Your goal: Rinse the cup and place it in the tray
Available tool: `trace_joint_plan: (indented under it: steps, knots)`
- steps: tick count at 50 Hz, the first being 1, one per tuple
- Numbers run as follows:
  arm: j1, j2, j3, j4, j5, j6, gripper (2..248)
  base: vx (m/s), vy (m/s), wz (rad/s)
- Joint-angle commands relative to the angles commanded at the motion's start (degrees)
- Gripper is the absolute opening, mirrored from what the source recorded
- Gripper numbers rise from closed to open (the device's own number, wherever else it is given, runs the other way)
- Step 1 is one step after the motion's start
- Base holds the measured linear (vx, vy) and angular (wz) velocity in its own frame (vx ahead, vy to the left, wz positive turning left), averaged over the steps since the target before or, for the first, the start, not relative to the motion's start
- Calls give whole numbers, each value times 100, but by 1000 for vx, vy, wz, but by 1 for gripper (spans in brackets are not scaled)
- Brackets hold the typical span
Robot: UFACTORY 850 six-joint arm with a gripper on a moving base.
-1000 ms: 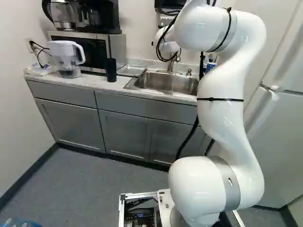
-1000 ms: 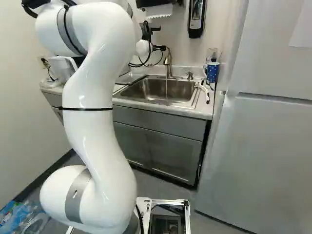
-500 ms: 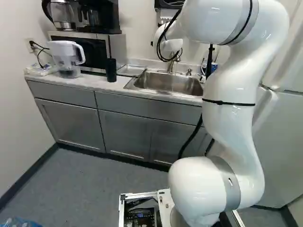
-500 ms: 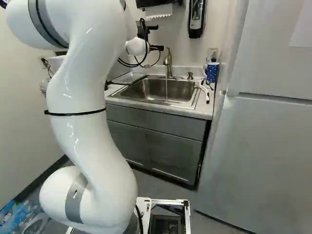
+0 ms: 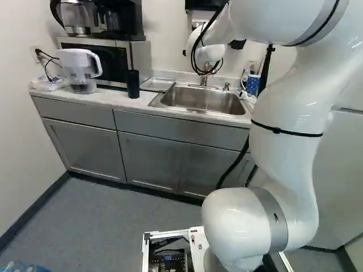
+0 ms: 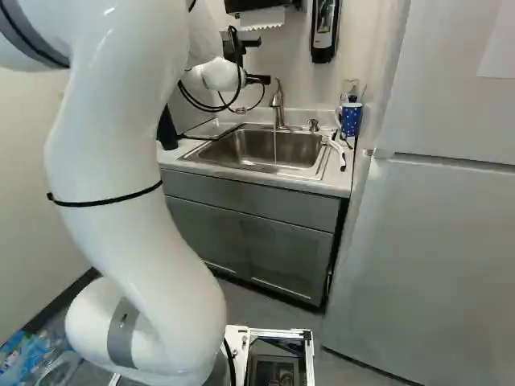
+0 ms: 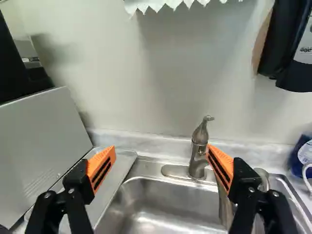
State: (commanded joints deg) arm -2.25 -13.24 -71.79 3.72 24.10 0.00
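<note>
Up against the sink wall in the right base view, my gripper (image 6: 262, 61) stands open, above and left of the faucet (image 6: 278, 104). In the wrist view the gripper (image 7: 161, 158) has its orange pads far apart and nothing between them; the faucet (image 7: 199, 151) rises ahead, close beside one pad. A thin stream of water runs from it into the sink (image 7: 161, 204). The blue dotted cup (image 6: 351, 119) stands on the counter right of the sink; the wrist view shows only part of it. A flat metal tray (image 7: 109, 178) lies on the sink's other side.
A soap dispenser (image 6: 324, 30) hangs on the wall beside a paper towel holder. Left of the tray are a black cylinder (image 5: 133, 84), a microwave (image 5: 139, 55) and a water pitcher (image 5: 79, 68). A white-handled brush (image 6: 336, 153) lies by the sink's right edge. The fridge (image 6: 434, 257) stands at the right.
My arm has bent lower, its upper part swinging right in the left base view and left in the right one. The wrist has shifted slightly left in the right base view. The base has stayed put.
</note>
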Motion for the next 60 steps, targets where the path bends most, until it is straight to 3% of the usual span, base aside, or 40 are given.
trace_joint_plan:
  steps: [25, 44, 60]
  knots:
    - [-178, 693, 753, 0, -447, 0, 247, 0, 0, 0]
    - [-355, 1140, 1217, -69, -1508, 0, 247, 0, 0, 0]
    - [-359, 1162, 1239, -148, -2471, 0, 247, 0, 0, 0]
